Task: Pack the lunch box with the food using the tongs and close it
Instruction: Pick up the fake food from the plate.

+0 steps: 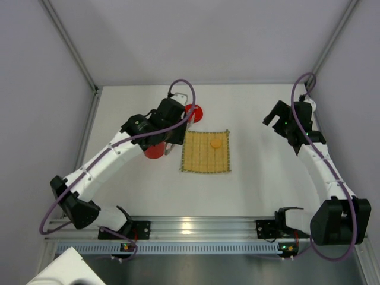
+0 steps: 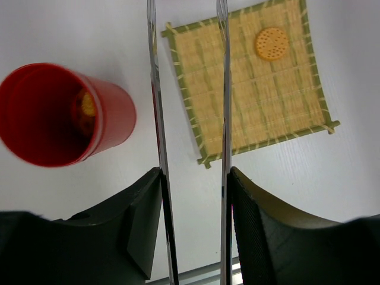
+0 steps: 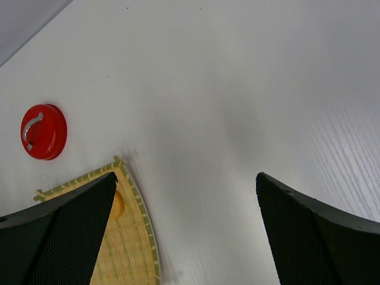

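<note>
The red lunch box (image 2: 53,116) stands open and upright on the table left of the bamboo mat, with food pieces (image 2: 88,107) inside it. My left gripper (image 2: 195,178) is shut on the tongs (image 2: 155,89). Their two silver arms are spread apart and reach out between the box and the mat, with nothing between them. One round orange slice (image 2: 272,43) lies on the mat (image 2: 255,83). In the top view the slice (image 1: 216,142) is right of the left gripper (image 1: 170,135). The red lid (image 3: 43,132) rests handle-up behind the mat. My right gripper (image 3: 185,178) is open and holds nothing.
The lunch box (image 1: 153,151) sits partly under the left arm. The lid (image 1: 193,111) lies just behind the mat's (image 1: 206,151) far left corner. The right gripper (image 1: 279,119) hovers right of the mat. Grey walls close in the table on three sides.
</note>
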